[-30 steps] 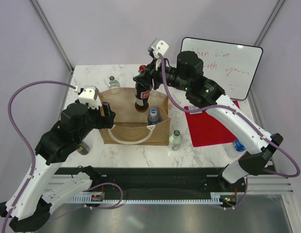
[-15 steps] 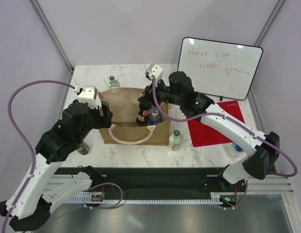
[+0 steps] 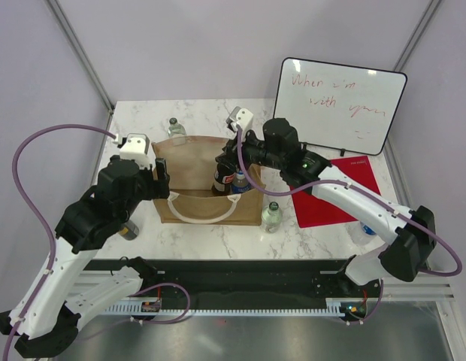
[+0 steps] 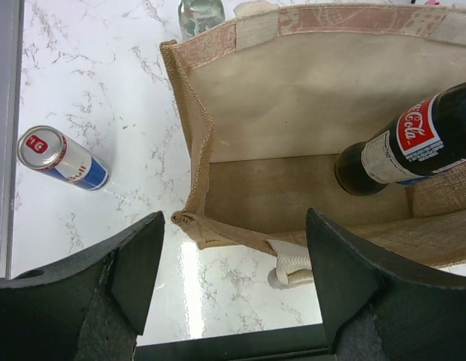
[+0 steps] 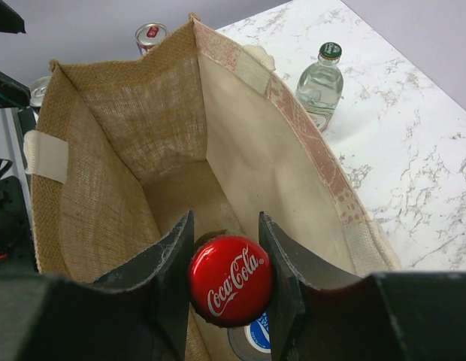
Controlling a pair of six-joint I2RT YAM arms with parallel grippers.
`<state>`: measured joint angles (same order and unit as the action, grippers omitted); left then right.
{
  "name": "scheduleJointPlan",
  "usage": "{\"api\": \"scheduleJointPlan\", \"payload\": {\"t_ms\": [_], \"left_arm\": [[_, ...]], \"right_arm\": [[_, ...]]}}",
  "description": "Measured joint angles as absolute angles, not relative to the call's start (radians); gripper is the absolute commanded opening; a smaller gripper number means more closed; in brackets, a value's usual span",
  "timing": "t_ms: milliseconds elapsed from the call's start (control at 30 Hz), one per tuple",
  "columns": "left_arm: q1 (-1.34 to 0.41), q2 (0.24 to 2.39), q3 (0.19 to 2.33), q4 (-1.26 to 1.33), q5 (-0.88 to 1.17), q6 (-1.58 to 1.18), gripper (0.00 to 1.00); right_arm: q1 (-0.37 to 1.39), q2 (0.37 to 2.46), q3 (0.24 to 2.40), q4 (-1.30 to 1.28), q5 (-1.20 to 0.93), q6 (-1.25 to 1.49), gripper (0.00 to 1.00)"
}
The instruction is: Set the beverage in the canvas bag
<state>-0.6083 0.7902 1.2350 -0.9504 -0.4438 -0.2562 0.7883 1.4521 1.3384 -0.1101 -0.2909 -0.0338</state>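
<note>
From above, you see the right gripper (image 3: 227, 160) holding the cola bottle (image 3: 220, 179) down inside the open canvas bag (image 3: 189, 159), next to a blue-capped bottle (image 3: 238, 180).

In your left wrist view, the left gripper (image 4: 234, 252) is spread wide (pinching nothing), with the bag's near corner between its fingers. A can (image 4: 62, 158) lies nearby.

In your right wrist view, both fingers squeeze the bottle just under its red cap (image 5: 231, 280).

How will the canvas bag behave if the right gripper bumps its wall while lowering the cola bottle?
Probably floppy: the canvas bag has a bowed, creased side wall in the left wrist view, so a bump would likely fold it inward. It looks light, so it may slide on the smooth marble table. The blue-capped bottle already inside might anchor it.
</note>
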Motion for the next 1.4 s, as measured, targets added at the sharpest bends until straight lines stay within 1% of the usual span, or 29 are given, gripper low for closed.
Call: {"api": "scheduleJointPlan", "payload": {"t_ms": [233, 567, 1000, 1300, 1400], "left_arm": [[-0.608, 0.786, 1.235, -0.980, -0.478, -0.257, 0.82], [-0.608, 0.787, 1.235, -1.008, -0.550, -0.257, 0.84], [-0.608, 0.818, 1.225, -1.009, -0.548, -0.259, 0.84], [-0.608, 0.830, 1.204, -1.008, -0.548, -0.263, 0.77], [-0.608, 0.839, 1.191, -1.008, -0.548, -0.263, 0.73]], "right_arm": [[0.788, 1.473, 1.335, -0.092, -0.296, -0.057, 0.00], [0.817, 1.483, 1.335, -0.105, -0.378, -0.049, 0.00], [0.827, 1.361, 1.253, -0.213, -0.364, -0.066, 0.00], [0.828, 1.357, 1.251, -0.290, -0.320, -0.080, 0.00], [0.828, 1.357, 1.250, -0.318, -0.304, -0.083, 0.00]]}}
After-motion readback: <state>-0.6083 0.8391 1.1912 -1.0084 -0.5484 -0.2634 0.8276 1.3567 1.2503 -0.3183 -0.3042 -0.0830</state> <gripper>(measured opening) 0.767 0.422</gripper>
